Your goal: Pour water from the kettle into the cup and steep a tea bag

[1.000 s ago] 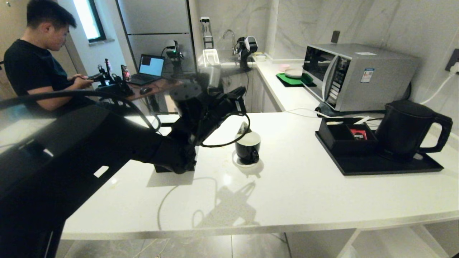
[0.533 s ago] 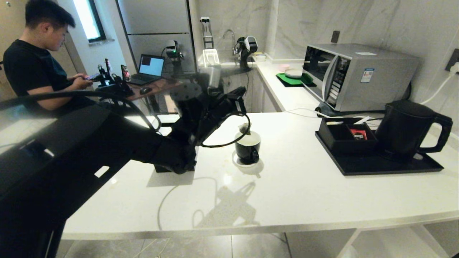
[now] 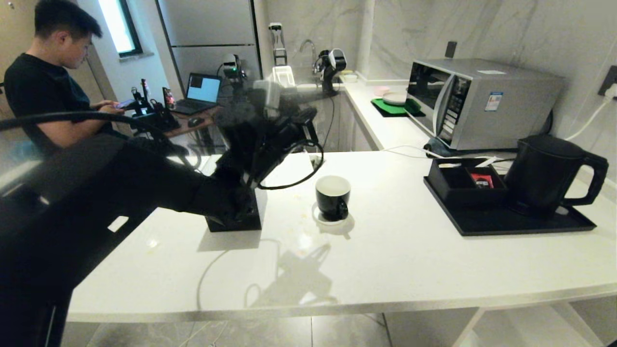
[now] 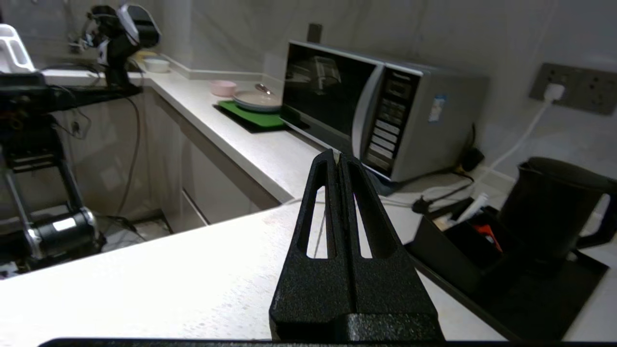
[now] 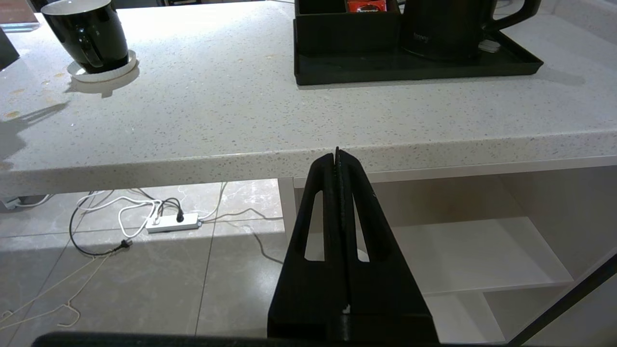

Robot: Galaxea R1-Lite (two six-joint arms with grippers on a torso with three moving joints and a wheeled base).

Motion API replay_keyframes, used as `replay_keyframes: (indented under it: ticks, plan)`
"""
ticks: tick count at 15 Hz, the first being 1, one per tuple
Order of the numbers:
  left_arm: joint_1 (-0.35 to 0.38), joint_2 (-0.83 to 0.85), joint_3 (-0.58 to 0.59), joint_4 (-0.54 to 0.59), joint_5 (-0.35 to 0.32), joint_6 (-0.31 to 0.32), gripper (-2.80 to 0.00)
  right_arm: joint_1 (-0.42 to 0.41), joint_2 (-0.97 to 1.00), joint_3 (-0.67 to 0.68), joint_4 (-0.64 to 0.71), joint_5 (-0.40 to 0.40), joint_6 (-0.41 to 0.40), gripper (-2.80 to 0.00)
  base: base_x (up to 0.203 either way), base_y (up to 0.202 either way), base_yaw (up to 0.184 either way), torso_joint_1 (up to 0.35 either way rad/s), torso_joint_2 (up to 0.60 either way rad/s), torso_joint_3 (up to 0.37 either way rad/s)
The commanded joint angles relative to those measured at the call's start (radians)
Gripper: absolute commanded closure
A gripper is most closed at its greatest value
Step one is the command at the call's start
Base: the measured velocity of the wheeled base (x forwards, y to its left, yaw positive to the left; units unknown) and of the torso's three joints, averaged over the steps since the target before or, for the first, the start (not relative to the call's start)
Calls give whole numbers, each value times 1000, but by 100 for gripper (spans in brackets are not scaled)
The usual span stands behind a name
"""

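Now cup (image 3: 332, 196) left of kettle (image 3: 544, 173).

We see a white speckled countertop (image 3: 409, 260). Directly on it: a black tissue box (image 3: 234, 219) at left, a white coaster (image 3: 318, 217) under the cup (image 3: 332, 196) mid-counter, and a black tray (image 3: 520, 220) at right; a microwave (image 3: 482, 101) stands farther back.

Left arm (image 3: 144, 193) blurred, hides tissue box (image 3: 236, 219); cup (image 5: 87, 33) in full view.

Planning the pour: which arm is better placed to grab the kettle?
Right gripper, probably: the kettle stands on the robot's right, handle outward; the left gripper hovers left of the cup.
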State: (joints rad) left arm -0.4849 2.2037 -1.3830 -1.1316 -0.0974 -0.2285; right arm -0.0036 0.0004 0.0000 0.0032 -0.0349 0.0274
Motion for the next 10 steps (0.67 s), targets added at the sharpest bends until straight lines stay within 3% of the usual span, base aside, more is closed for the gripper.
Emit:
replay_keyframes:
  ticks: [1,10]
  plan:
    - [23,-26,3,-7,-1,-2,0,-1,1,0,0,0,0,0,0,0,0,0,0,0]
    - [150,-124,5,83,-11,-2,0,-1,0,0,0,0,0,0,0,0,0,0,0,0]
